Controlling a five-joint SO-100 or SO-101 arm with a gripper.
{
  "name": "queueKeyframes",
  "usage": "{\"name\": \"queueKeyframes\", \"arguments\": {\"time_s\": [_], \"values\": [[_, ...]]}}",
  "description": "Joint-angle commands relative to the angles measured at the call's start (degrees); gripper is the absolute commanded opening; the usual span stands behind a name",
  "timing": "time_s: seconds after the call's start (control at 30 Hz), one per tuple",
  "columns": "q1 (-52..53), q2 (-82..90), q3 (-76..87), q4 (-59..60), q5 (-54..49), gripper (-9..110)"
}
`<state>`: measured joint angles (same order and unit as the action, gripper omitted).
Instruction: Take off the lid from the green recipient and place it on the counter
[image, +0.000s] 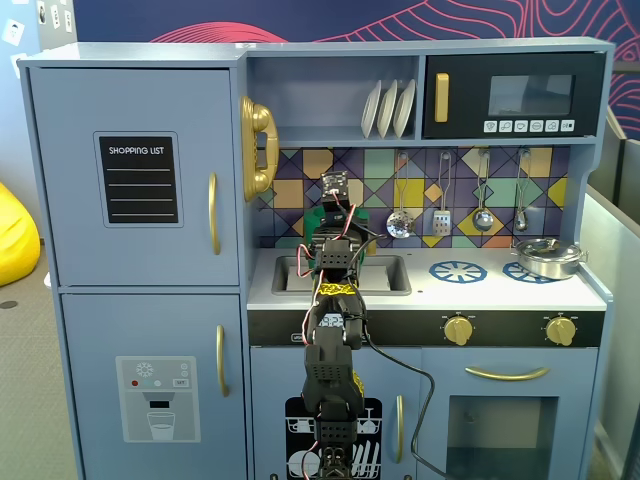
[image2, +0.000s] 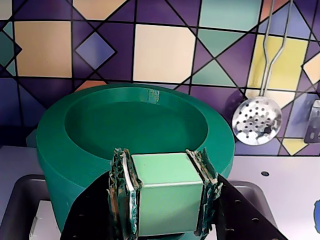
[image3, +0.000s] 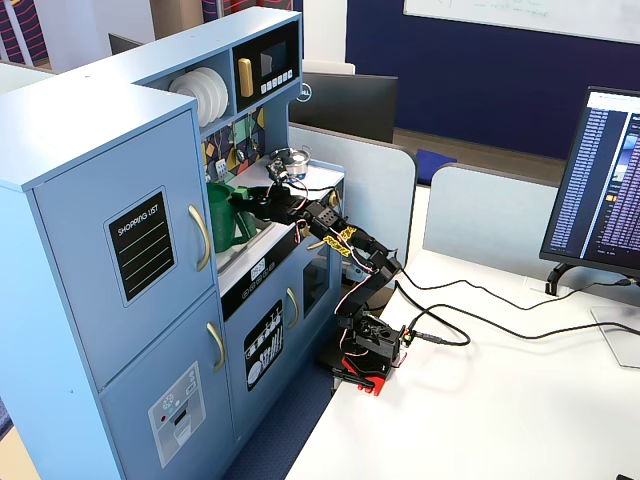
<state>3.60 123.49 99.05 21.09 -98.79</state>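
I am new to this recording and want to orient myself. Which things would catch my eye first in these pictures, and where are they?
In the wrist view, the gripper is shut on a pale green tab at the near rim of the lid, which fills the frame. In a fixed view, the green recipient stands at the left end of the counter, in the sink. A silver pot sits on the right burner.

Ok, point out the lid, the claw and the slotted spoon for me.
lid (image2: 135, 122): wrist view, sunken top face.
claw (image2: 165, 192): wrist view, midway between the fingertips, around the lid's tab.
slotted spoon (image2: 257, 120): wrist view, perforated bowl.
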Motion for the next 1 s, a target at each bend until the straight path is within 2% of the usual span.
{"name": "queueKeyframes", "arguments": {"time_s": [0.0, 0.6, 0.87, 0.97], "values": [[-0.9, 0.4, -4.2, -1.0, 1.1, 0], [2.2, 1.1, -9.7, -2.0, -0.5, 0], [16.1, 3.1, -9.3, -1.8, 0.1, 0], [22.6, 4.0, -5.6, -6.0, 1.0, 0]]}}
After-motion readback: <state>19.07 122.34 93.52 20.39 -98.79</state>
